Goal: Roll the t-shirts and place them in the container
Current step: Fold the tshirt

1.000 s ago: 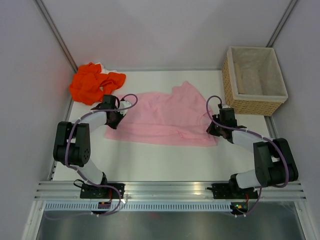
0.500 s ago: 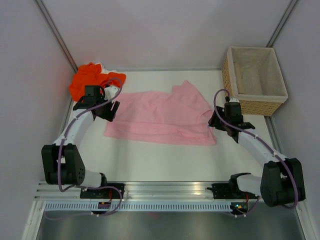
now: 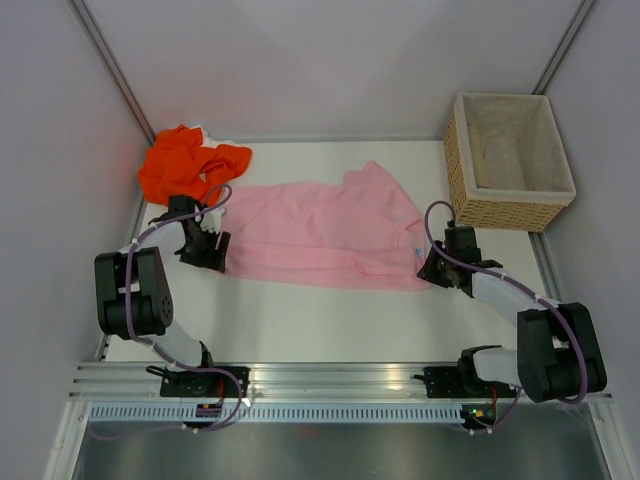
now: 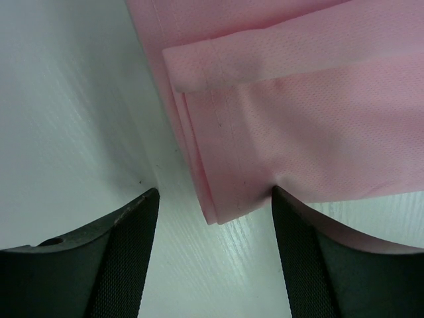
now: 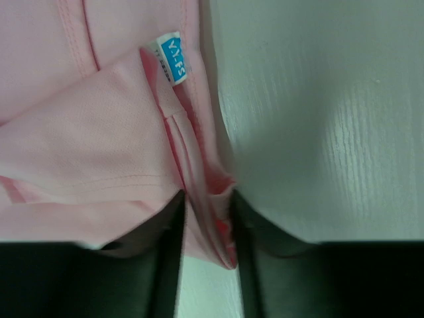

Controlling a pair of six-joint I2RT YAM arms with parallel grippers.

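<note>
From the overhead camera I see the pink t-shirt spread flat across the middle of the white table, one sleeve poking up at its far edge. The orange t-shirt lies crumpled in a heap off the pink t-shirt's far left corner, just apart from it. A wicker basket stands beyond the pink t-shirt's far right end. My left gripper sits low at the pink t-shirt's near left corner, and my right gripper sits low at its near right corner. On the left wrist camera, the left gripper has its two dark fingers spread wide. The folded, stitched corner of the pink t-shirt lies on the table in the gap between them. The cloth reaches the right-hand finger and stays clear of the other, so I read this tool as released and clamping nothing. On the right wrist camera, the right gripper has its fingers parted more narrowly, astride the doubled hem of the pink t-shirt. A sliver of table shows in the gap nearer the camera, so I read it as released too, with the cloth between the fingers rather than squeezed. A small blue label sticks out of the seam just beyond the fingertips, and bare table fills the picture to the right of the hem.
</note>
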